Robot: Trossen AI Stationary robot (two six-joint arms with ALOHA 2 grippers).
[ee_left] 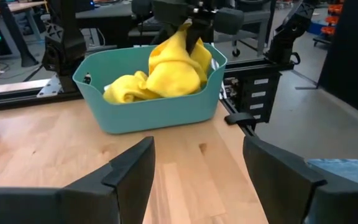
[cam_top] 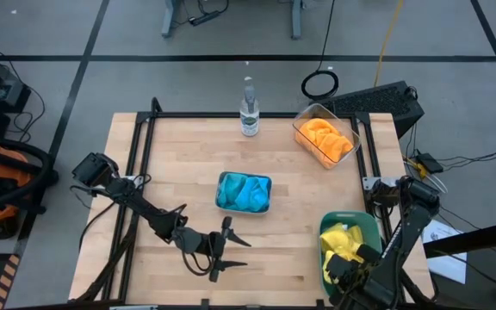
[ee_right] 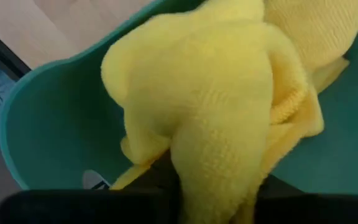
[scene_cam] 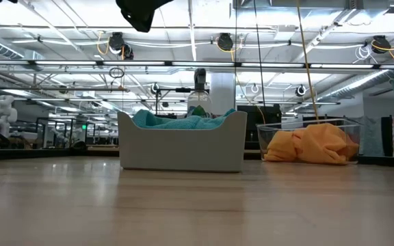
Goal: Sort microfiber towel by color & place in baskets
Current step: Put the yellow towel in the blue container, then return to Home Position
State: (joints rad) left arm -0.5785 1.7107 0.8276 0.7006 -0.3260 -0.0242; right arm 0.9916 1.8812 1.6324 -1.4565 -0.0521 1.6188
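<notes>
The dark green basket (cam_top: 364, 226) stands at the table's near right corner and holds a yellow towel (ee_left: 126, 90). My right gripper (ee_left: 191, 25) hangs over it, pointing down, shut on a second yellow towel (ee_left: 176, 65). Blue towels (cam_top: 242, 191) fill the pale grey-blue basket (scene_cam: 182, 147) at the table's middle. Orange towels (cam_top: 325, 139) lie in the clear basket (cam_top: 308, 114) at the far right. My left gripper (cam_top: 235, 254) hovers open over the near middle of the table, pointing toward the green basket, with nothing between its fingers. My right gripper holds the yellow towel by a bunched-up peak at its top (ee_left: 182, 38), pinched between the two fingers, which come from above and point down. The towel hangs below the fingers in thick folds. Its lower part rests inside the green basket on the other yellow towel.
A clear bottle (cam_top: 248, 108) stands upright at the far edge, behind the grey-blue basket. Black rails run along the table's left and right sides. Bare wood lies between my left gripper and the green basket.
</notes>
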